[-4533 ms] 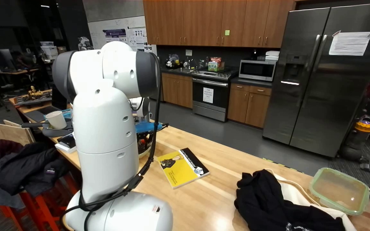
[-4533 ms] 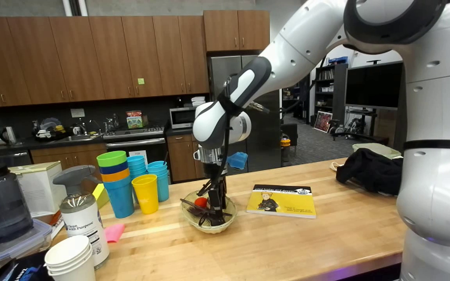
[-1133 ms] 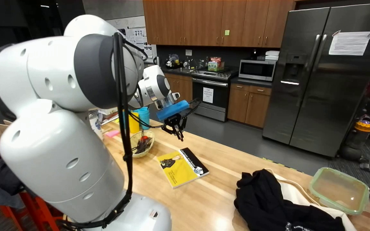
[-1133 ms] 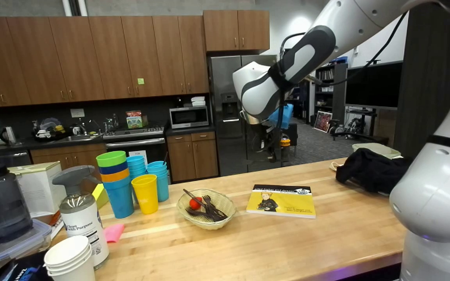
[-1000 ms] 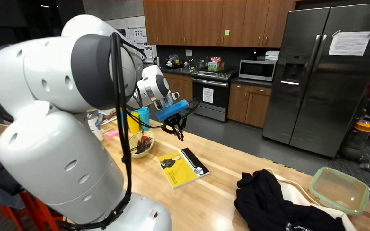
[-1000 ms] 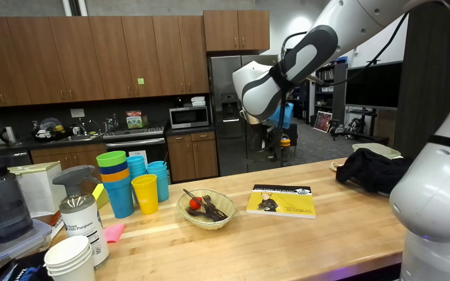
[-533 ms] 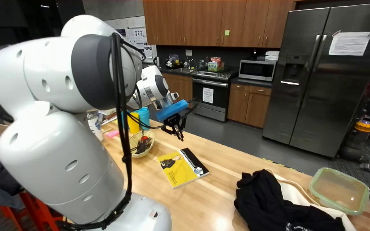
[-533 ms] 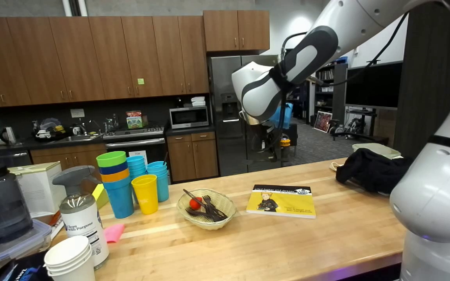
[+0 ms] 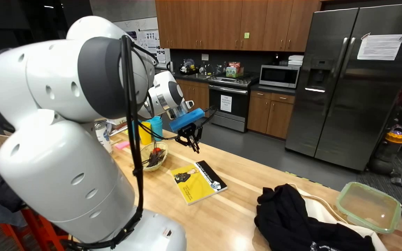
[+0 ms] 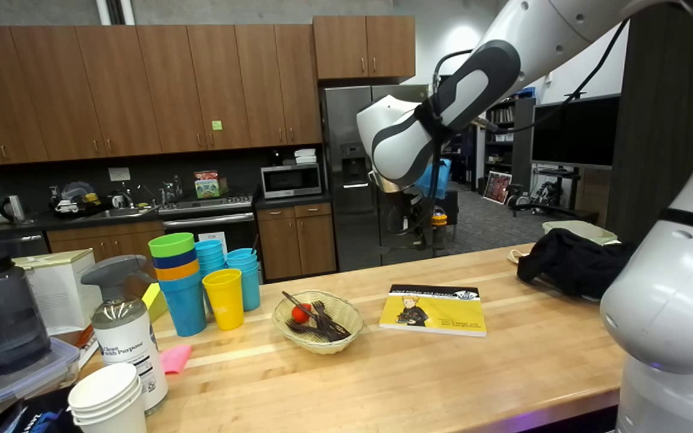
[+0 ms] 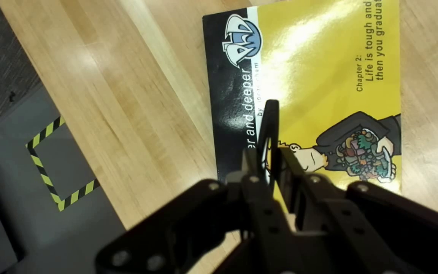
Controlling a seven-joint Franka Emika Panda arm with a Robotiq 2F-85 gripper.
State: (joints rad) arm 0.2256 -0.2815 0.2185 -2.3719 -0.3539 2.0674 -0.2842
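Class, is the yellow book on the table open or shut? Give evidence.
Shut: the yellow book lies flat, front side up, with no pages spread.

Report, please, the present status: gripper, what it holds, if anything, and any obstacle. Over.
Gripper shut on slim dark object, possibly a utensil. Raised above the table. Yellow-and-black book ahead in wrist view, lying flat; may obstruct lowering.

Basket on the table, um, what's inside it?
Inside the basket I can see a red ball, dark forks and a slim dark handle. Whatever lies beneath them is covered and can't be seen.
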